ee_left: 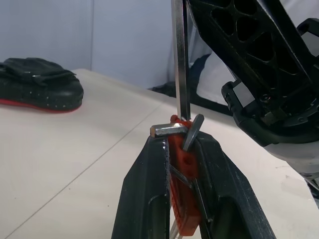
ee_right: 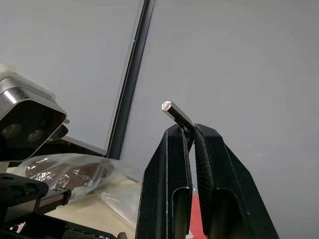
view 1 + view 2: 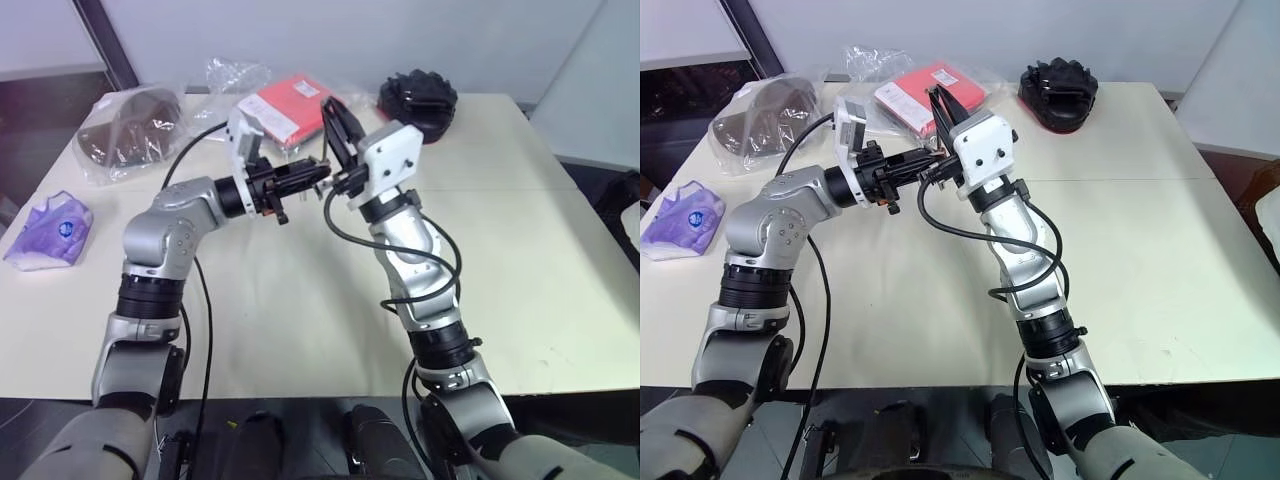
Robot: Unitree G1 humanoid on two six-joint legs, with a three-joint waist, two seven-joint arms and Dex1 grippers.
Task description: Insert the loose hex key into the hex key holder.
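Observation:
My left gripper (image 1: 182, 137) is shut on the hex key holder (image 1: 182, 174), an orange-red block with short grey keys (image 1: 167, 130) sticking out at its top. My right gripper (image 2: 192, 130) is shut on the loose hex key (image 2: 177, 113), whose short bent end pokes out past the fingertips. In the left wrist view the loose hex key's long shaft (image 1: 179, 59) runs straight to the holder's top and meets it; how deep it sits I cannot tell. Both grippers (image 3: 318, 170) (image 3: 330, 110) meet above the table's far middle.
On the pale table (image 3: 520, 250) behind the grippers lies a flat red packet in clear plastic (image 3: 290, 100). A black object (image 3: 420, 98) sits at the back right, a bagged dark item (image 3: 130, 125) at the back left, and a purple bag (image 3: 50, 230) at the left edge.

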